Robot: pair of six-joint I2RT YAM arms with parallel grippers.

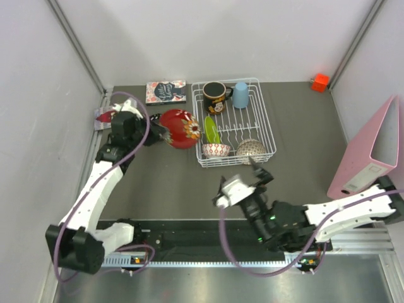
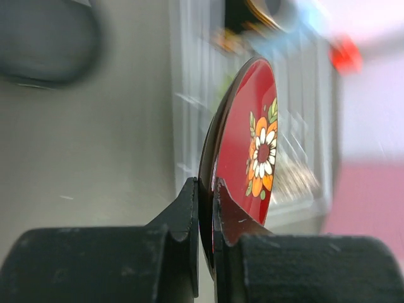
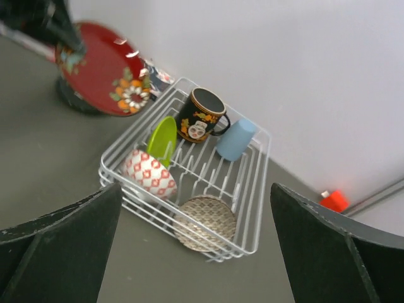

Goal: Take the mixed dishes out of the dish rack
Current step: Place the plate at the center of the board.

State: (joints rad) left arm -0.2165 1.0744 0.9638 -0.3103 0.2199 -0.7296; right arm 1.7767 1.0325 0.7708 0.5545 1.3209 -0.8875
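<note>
**Red plate gripped outside the rack, right gripper spread wide**

The left gripper point(image 1: 164, 132) is closed on the rim of the glossy red round plate with an orange-and-white flower print point(image 1: 182, 128); in the left wrist view the plate's edge is seen pinched between the two black fingers point(image 2: 183, 214), with the printed face turned to the right of the tool. The plate is held beyond the fingertips, outside the white wire dish rack point(image 1: 266, 118), which lies further ahead of this gripper; whether the plate touches the dark grey table point(image 1: 164, 183) cannot be told.

The right gripper point(image 1: 243, 183) is spread wide and nothing is held in it; the rack is seen straight ahead of it, apart from its fingers. Nearest to this tool, at the rack's near end, a white bowl with a red pattern point(image 3: 148, 173) and a beige patterned bowl point(image 3: 205, 221) are tipped on their sides; just behind the white bowl a lime-green plate point(image 3: 161, 137) is stood on edge among the prongs; at the far end a black printed mug point(image 3: 201, 117) and a pale blue cup point(image 3: 235, 139) are set side by side.

A pink binder point(image 1: 369, 151) is stood to the right of the right gripper; a small orange-red block point(image 1: 320, 82) lies far ahead of it.
</note>
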